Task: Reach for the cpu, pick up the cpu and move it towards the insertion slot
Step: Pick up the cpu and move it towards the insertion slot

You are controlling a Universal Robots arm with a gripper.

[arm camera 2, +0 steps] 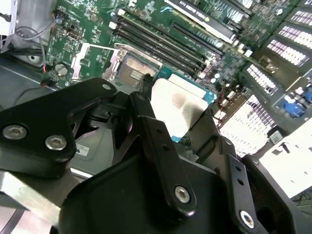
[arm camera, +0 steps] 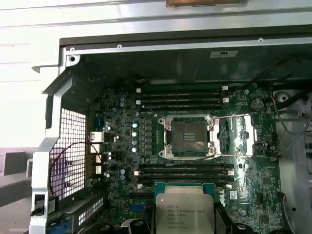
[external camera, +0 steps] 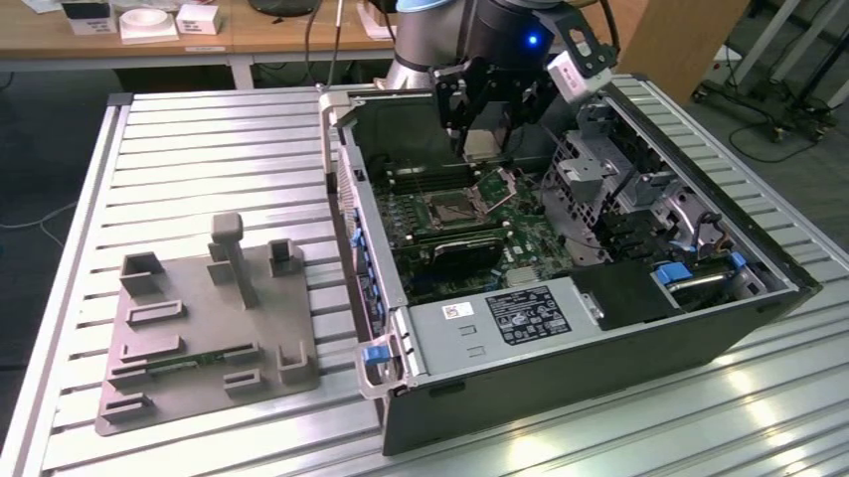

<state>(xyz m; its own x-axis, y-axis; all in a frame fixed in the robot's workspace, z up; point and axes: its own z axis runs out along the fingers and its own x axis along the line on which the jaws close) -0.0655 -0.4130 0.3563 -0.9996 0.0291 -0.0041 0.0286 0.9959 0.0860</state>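
One cpu [arm camera: 184,210], half-hidden in claw [arm camera 2: 181,119]

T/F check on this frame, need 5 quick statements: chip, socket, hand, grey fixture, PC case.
1. The hand holds the chip above the open PC case. True.
2. The chip is already seated in the socket. False: the socket's dark centre is bare and its retaining frame is swung open.
3. Long memory slots run on both sides of the socket. True.
4. The grey fixture sits inside the case. False: it rests on the slatted table, on the exterior view's left of the case.
5. The chip's silvery top faces the first wrist view's camera. True.
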